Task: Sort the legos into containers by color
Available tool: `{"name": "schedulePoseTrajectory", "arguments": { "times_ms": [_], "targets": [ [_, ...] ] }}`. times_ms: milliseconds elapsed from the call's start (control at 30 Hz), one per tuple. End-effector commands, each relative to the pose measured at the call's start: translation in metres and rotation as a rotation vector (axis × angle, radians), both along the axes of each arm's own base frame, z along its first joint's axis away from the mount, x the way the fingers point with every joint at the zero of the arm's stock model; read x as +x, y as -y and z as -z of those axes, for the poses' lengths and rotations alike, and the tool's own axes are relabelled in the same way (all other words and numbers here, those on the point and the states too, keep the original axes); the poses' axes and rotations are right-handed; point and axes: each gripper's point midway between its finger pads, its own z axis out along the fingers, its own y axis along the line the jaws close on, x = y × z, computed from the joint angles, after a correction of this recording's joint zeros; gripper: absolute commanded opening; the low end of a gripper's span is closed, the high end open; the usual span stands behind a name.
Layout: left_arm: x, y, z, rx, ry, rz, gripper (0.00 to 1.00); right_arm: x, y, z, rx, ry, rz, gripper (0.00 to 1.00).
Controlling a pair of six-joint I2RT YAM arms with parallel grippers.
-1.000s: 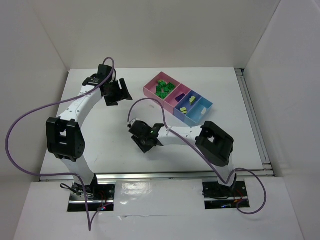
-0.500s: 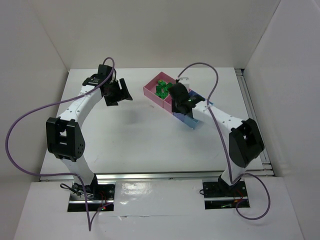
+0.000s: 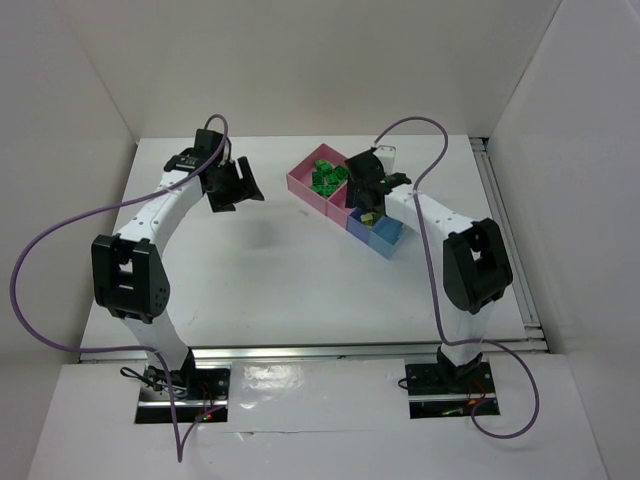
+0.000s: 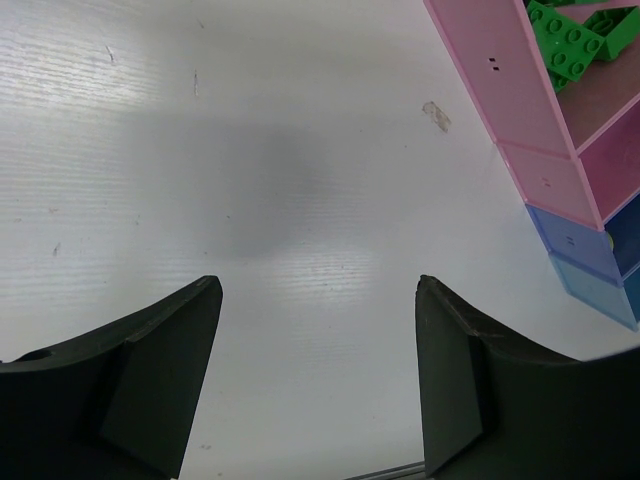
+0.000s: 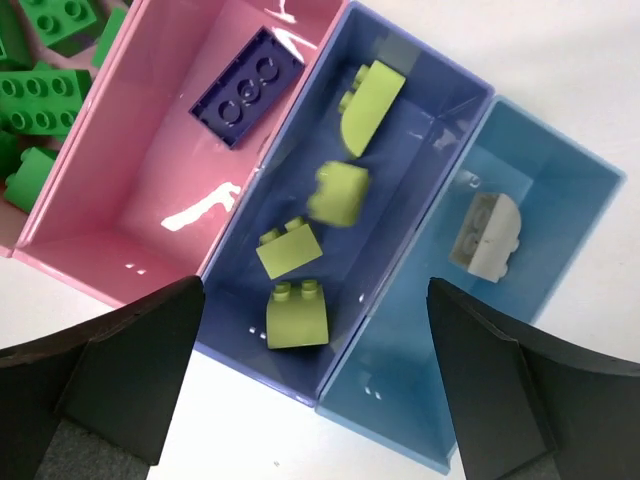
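- while the right gripper [image 5: 315, 300] hangs spread and empty over the violet-blue bin [image 5: 410, 190], left gripper [image 4: 318, 290] is spread over the table [image 4: 250, 150], holding nothing.
- dark green legos [image 5: 40, 85] in larger pink bin [image 4: 495, 80], purple brick [image 5: 247, 85] in smaller pink bin [image 5: 150, 170], yellow-green bricks [image 5: 296, 315] in violet-blue, beige brick [image 5: 487, 235] in light blue bin [image 5: 540, 260].
- no brick seen outside bins; sorting looks done.

The bins [image 5: 130, 200] are pink, violet-blue and light blue; the legos [image 5: 298, 318] green, purple, yellow-green, beige.
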Motion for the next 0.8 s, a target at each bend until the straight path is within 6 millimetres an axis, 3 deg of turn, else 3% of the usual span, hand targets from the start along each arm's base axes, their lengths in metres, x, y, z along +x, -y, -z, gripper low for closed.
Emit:
{"name": "schedulePoseTrajectory", "arguments": {
  "times_ms": [0, 67, 233, 333, 567, 633, 767],
  "targets": [
    [-0.005, -0.006, -0.014, 0.009, 0.035, 0.013, 0.82, 0.001, 0.016, -0.043, 0.011, 0.111, 0.075, 1.0],
    [-0.005, -0.006, -0.014, 0.009, 0.035, 0.013, 0.82, -0.005, 0.031, -0.067, 0.014, 0.19, 0.147, 1.0],
    [-0.001, -0.005, -0.017, 0.008, 0.044, 0.013, 0.82, -0.036, 0.086, -0.082, -0.012, 0.282, 0.387, 1.0],
    [-0.002, -0.004, -0.017, 0.0, 0.043, 0.018, 0.82, -0.052, 0.107, -0.083, -0.011, 0.294, 0.462, 1.0],
    [-0.006, -0.004, -0.015, 0.001, 0.036, 0.018, 0.82, -0.07, 0.128, -0.071, -0.036, 0.235, 0.484, 1.0],
    [-0.006, -0.004, -0.015, 0.001, 0.036, 0.018, 0.83, -0.07, 0.124, -0.08, -0.027, 0.268, 0.467, 1.0],
    [-0.009, -0.005, -0.021, -0.001, 0.051, 0.018, 0.83, -0.069, 0.122, -0.08, 0.016, 0.273, 0.413, 1.0]
  ]
}}
